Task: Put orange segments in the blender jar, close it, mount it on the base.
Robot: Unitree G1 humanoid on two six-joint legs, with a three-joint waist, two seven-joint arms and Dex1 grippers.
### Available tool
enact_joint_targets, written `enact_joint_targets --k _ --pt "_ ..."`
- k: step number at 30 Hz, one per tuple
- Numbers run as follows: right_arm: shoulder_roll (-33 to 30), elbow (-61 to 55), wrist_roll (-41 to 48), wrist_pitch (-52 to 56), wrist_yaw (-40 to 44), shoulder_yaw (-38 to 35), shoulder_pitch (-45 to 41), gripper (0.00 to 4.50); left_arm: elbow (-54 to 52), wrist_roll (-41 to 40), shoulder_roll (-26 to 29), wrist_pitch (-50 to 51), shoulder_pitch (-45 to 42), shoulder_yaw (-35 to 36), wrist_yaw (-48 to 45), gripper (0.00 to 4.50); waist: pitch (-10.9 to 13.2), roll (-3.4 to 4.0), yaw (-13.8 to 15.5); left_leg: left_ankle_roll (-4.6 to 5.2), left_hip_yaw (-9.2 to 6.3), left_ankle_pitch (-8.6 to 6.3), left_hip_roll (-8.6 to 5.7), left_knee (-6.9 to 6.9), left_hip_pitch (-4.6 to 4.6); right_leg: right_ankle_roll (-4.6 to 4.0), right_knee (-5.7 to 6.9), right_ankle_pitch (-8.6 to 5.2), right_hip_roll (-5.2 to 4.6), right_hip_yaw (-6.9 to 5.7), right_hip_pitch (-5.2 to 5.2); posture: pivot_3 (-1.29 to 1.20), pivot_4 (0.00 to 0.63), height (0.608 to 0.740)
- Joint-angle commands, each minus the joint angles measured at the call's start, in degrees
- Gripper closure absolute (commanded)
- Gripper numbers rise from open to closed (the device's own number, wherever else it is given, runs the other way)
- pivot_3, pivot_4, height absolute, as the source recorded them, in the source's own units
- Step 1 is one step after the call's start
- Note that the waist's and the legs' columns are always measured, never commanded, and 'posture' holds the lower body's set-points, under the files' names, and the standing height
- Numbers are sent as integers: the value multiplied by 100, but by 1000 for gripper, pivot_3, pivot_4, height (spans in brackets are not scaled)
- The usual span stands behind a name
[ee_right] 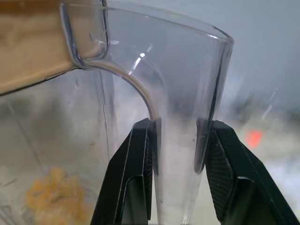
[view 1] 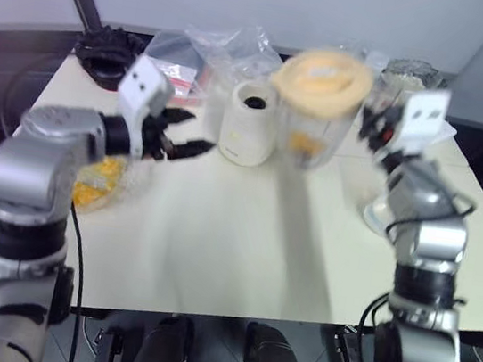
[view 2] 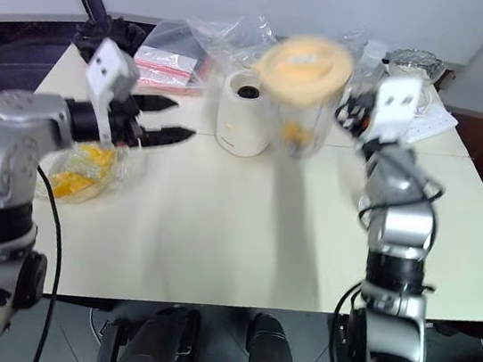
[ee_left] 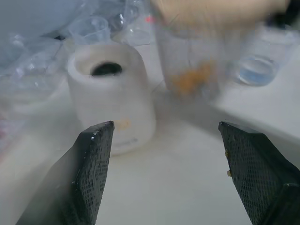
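My right gripper is shut on the side handle of the blender jar. The clear jar is upright, capped by a round pale-orange lid, with orange segments at its bottom. It is just right of the cream-white base, whose dark socket faces up. My left gripper is open and empty, left of the base and pointing toward it. More orange segments lie in a glass bowl under my left forearm.
Clear plastic bags and a small measuring cup lie behind the base. A black bundle sits at the back left corner, glassware at the back right. A white object rests by my right arm.
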Motion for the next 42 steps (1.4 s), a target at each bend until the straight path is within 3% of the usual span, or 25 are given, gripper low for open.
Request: enact_joint_targets --k 1,8,17,29,42 --pt "-240 756 -128 -360 -96 -118 -1041 3482 -717 -294 -202 196 80 64 555 796 -1 -3 -5 0 -1 0 1 0 6 -4 -1 2 4 -4 4 0 150 740" --pt "233 3075 -17 -1165 -91 -48 -2824 3482 -884 -628 -393 202 416 168 1312 796 -2 -3 -171 0 4 0 7 -6 20 -14 0 12 22 5 8 0 150 740" --pt "1109 5133 45 -2233 -98 -120 -3880 3482 -823 -987 -131 119 621 301 1760 796 0 -1 -192 -2 1 1 19 -30 17 -14 2 14 17 5 -5 0 150 740" --pt "1396 5749 -83 -2428 -123 -27 -3767 3482 -232 -1313 997 -421 691 785 1614 796 -1 -2 -181 -57 -13 32 -2 -89 17 -15 -13 14 -11 -14 -9 0 150 740" --pt "1450 5149 -135 -1870 -40 205 -3204 3482 76 -1415 998 -882 665 873 2065 796 -2 -4 -184 -68 -15 39 0 -91 34 -16 -5 15 -8 -15 -2 0 150 740"
